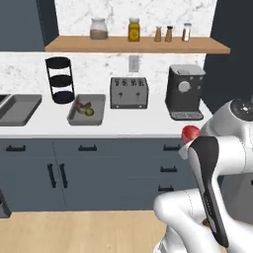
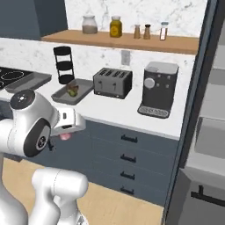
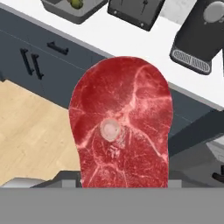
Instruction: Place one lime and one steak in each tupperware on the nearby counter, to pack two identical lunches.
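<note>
pincer (image 3: pixel 124 186): I keep it pinching the steak (image 3: pixel 122 131) | ahead of pincer: bench (image 3: pixel 144 48), tupperware (image 3: pixel 65 11) | steak held high to clear bench edge

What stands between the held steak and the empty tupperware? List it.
The filled tupperware and black rack do. The gripper holds the steak out over the floor, in front of the cabinets. The empty tupperware sits at the counter's left end; the filled tupperware and black rack stand to its right.

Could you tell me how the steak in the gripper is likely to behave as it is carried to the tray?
The steak stands upright without drooping, so it probably stays stiff. Its flat shape should not roll once laid in the tupperware. Its smooth surface might slip.
</note>
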Available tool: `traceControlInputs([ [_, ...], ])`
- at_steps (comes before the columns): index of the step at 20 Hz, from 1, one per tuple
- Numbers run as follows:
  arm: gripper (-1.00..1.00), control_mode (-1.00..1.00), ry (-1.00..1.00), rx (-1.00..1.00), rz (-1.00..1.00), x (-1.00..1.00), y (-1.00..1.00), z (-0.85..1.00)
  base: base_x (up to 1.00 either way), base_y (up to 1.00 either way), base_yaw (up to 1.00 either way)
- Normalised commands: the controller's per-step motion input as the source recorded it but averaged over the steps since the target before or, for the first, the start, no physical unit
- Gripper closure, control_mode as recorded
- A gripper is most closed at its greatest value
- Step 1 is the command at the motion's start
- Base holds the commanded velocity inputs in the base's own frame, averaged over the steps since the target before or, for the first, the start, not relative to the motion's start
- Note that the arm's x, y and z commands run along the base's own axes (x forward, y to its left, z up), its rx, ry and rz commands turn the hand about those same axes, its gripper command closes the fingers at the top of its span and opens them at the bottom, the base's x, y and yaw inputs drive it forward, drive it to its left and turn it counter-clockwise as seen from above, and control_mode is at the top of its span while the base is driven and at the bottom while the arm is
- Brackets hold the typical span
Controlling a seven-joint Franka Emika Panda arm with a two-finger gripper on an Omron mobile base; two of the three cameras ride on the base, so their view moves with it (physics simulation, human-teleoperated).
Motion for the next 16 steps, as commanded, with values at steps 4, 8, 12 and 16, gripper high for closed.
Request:
traceControlInputs([
  [4,1.00,1.00,0.00,0.00,0.00,0.00,0.00,0.00,0.98,1.00,0.16],
  [8,1.00,1.00,0.00,0.00,0.00,0.00,0.00,0.00,1.00,1.00,0.09],
  [12,1.00,1.00,0.00,0.00,0.00,0.00,0.00,0.00,0.95,1.00,-0.01],
  [16,1.00,1.00,0.00,0.00,0.00,0.00,0.00,0.00,0.85,1.00,-0.09],
])
